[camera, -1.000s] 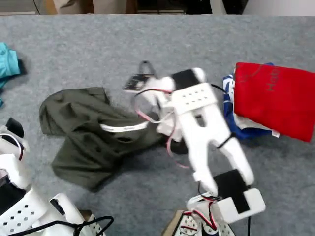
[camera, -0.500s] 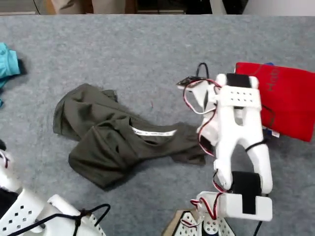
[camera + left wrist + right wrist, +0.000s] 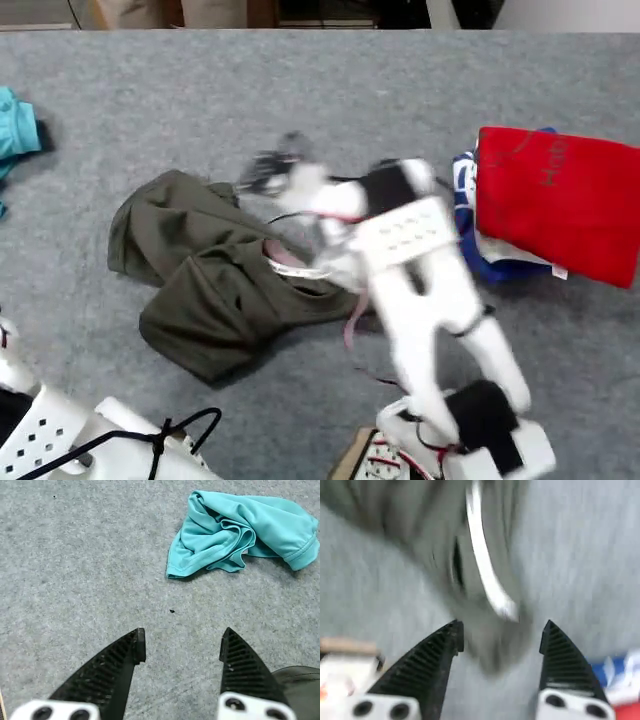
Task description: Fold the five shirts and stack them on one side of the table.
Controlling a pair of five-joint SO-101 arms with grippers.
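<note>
An olive shirt [image 3: 200, 285] lies crumpled left of the table's centre, its white collar band [image 3: 487, 580] showing. My right gripper [image 3: 500, 630] is open and hangs just above that collar with nothing held; in the high view the right gripper [image 3: 272, 168] is a blur over the shirt's far edge. A red folded shirt [image 3: 555, 200] tops a blue and white pile [image 3: 468, 215] at the right. A teal shirt [image 3: 240, 530] lies bunched at the far left, ahead of my open, empty left gripper [image 3: 182, 645].
The left arm's white base [image 3: 60, 435] sits at the near left corner. The right arm's base [image 3: 470, 440] stands at the near edge. Grey table surface [image 3: 300, 90] stretches open along the far side.
The right arm has swung left from beside the red stack to above the olive shirt's collar. The olive shirt has barely shifted in the last half second. The left arm has moved slightly.
</note>
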